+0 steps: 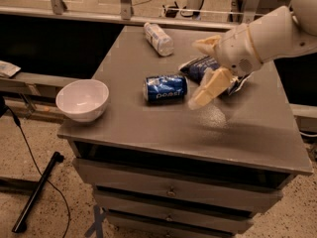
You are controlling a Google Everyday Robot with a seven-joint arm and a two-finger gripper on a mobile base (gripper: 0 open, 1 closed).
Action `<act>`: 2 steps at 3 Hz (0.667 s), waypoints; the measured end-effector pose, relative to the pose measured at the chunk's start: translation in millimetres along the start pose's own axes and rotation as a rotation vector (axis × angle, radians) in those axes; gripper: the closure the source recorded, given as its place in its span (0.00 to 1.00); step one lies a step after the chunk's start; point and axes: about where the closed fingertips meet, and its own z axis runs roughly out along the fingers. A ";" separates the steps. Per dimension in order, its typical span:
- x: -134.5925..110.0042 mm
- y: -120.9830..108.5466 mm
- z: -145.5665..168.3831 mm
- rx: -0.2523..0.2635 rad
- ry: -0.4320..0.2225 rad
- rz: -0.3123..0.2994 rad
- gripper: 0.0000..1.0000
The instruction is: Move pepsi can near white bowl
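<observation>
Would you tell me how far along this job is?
Done: nothing yet; the pepsi can lies on its side, well apart from the white bowl. In hand: the gripper hovers open beside the can, holding nothing. Left: grasp the can and set it by the bowl.
</observation>
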 end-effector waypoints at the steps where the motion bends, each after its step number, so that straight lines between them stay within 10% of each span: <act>1: 14.8 -3.2 2.8 -0.017 0.033 0.036 0.00; 2: 21.3 -5.5 26.0 -0.055 0.101 0.032 0.00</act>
